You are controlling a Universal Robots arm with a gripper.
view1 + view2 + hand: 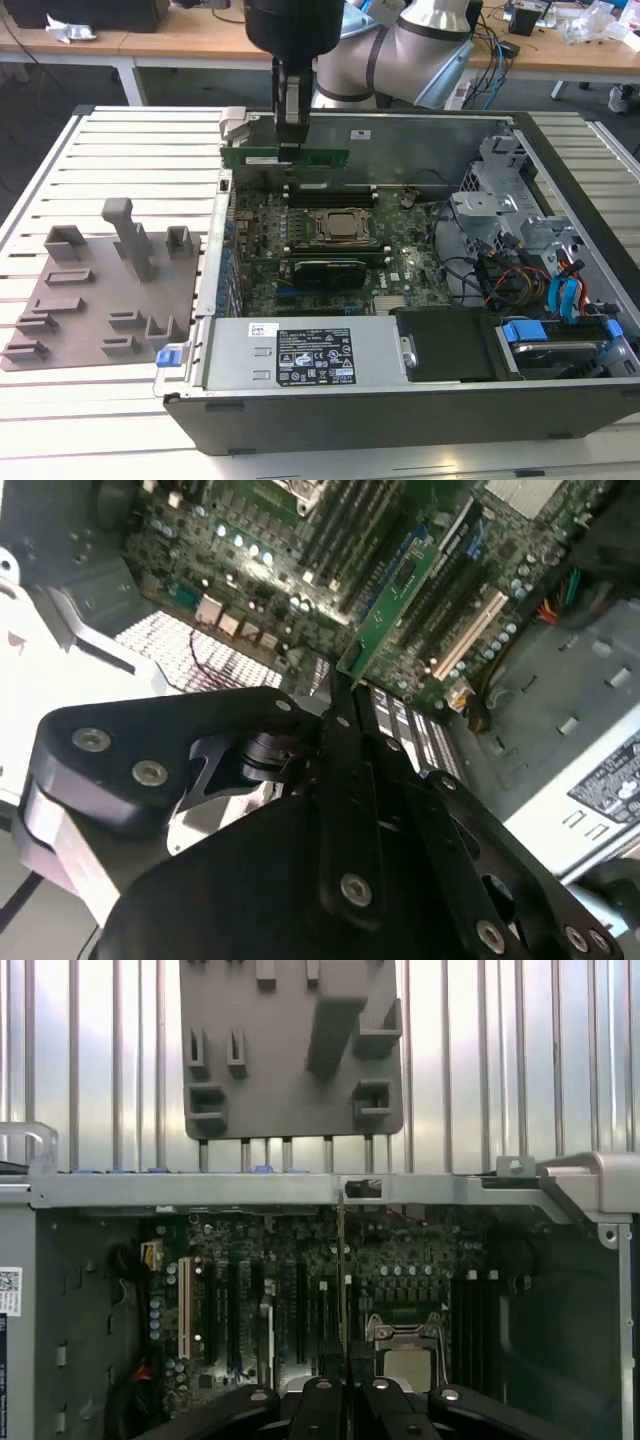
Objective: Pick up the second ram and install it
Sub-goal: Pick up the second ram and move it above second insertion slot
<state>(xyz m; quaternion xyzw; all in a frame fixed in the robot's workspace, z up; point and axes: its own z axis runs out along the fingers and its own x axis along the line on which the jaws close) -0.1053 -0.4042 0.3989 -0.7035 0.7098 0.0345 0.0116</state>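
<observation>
End effector (290, 148) is pinching the second ram (325, 158) mid-length. I'm hanging it edge-down over the motherboard (400, 270), long axis running along the exterior view's left-right.

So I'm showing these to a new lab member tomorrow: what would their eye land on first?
Most likely the gripper, shut on the second ram, a green stick held above the motherboard near the far wall of the open computer case in the exterior view. Next come the square CPU socket mid-board and the grey tray, which lies on the slatted table at the exterior view's left of the case.
</observation>
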